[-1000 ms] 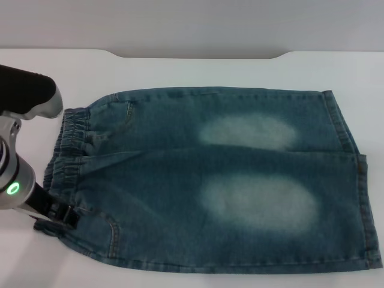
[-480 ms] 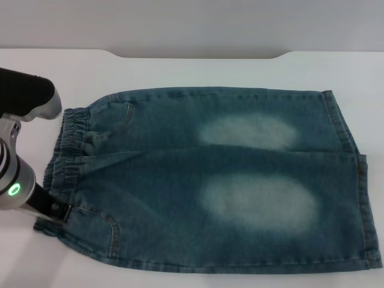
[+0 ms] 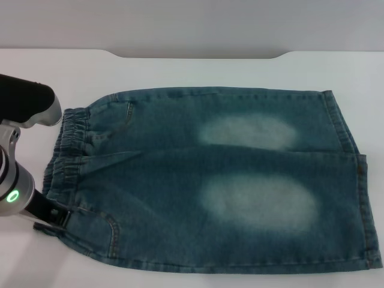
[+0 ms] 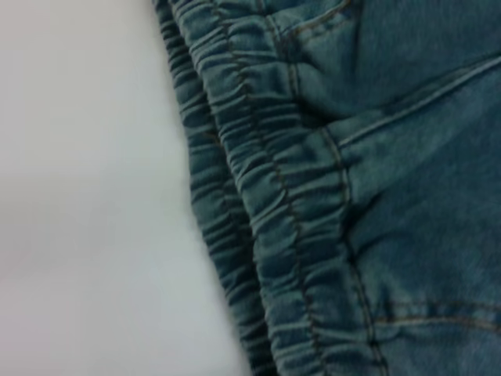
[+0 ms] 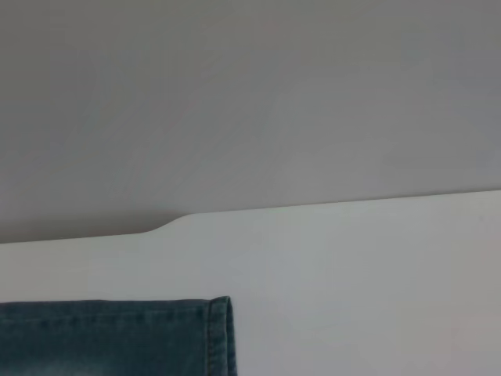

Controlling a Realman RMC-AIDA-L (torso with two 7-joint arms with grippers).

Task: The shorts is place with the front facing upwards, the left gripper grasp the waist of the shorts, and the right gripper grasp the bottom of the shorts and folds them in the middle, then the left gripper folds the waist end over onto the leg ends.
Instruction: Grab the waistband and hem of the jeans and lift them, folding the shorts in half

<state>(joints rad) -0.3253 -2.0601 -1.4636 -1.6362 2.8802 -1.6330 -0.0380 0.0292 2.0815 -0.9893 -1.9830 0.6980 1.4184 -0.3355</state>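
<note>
At the left edge of the head view, the left arm (image 3: 15,180) shows as a silver-white cylinder with dark bands; a round green light glows on its side; above it sits a rounded black housing capped in grey; at lower left the left gripper (image 3: 51,217) is a black claw with small metal fittings.

The left gripper (image 3: 53,217) meets the shorts (image 3: 240,180) — fingers indistinct, hem cropped.

White table (image 3: 198,69) with notched far edge, plain grey wall (image 3: 192,24) behind, soft even light
</note>
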